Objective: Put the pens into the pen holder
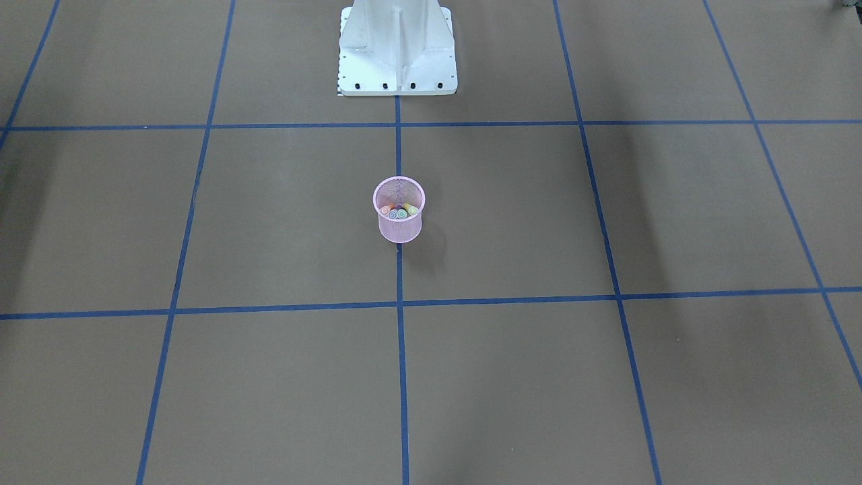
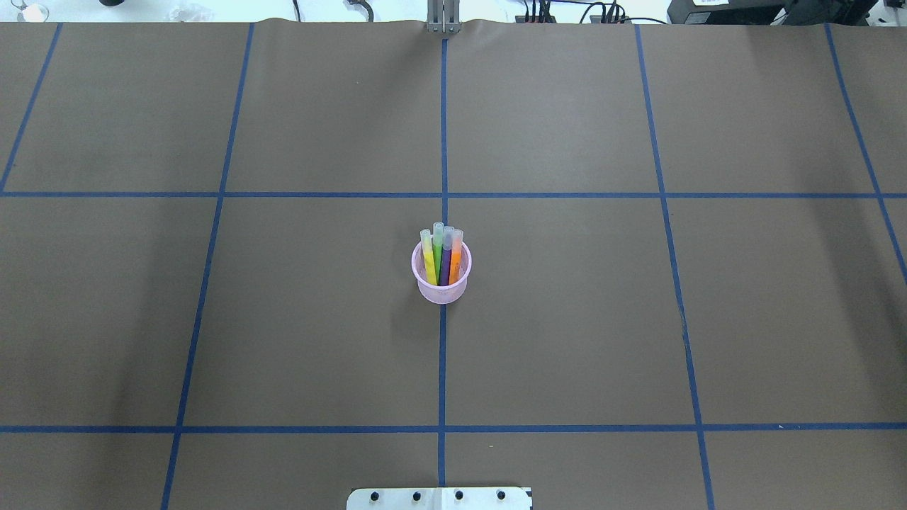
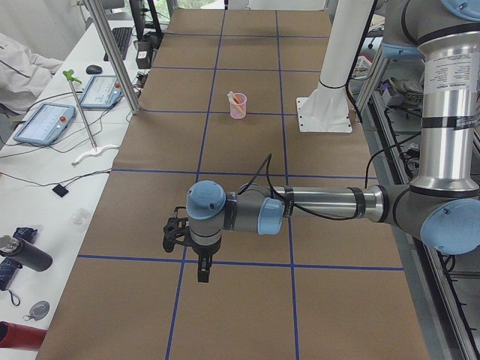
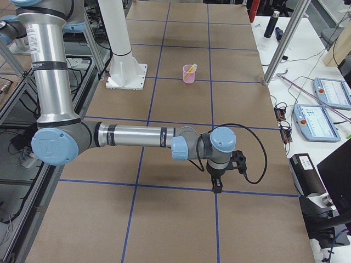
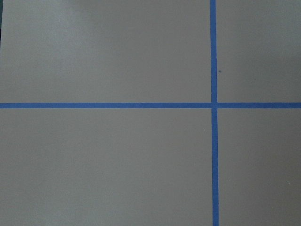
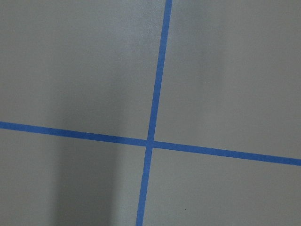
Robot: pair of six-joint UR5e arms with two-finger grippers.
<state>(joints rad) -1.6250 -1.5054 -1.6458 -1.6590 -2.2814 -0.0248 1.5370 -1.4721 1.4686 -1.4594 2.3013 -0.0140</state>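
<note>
The pink mesh pen holder stands upright at the table's centre, on a blue tape line; it also shows in the front view. All the pens stand inside it, caps up: yellow, green, purple and orange. My left gripper hangs over the table's left end, far from the holder. My right gripper hangs over the right end. Both show only in the side views, so I cannot tell whether they are open or shut. The wrist views show only brown table and blue tape.
The robot's white base plate stands behind the holder. Blue tape lines grid the brown table. Benches along the table's long side opposite the base plate hold control tablets, bottles and cables, with metal frame posts.
</note>
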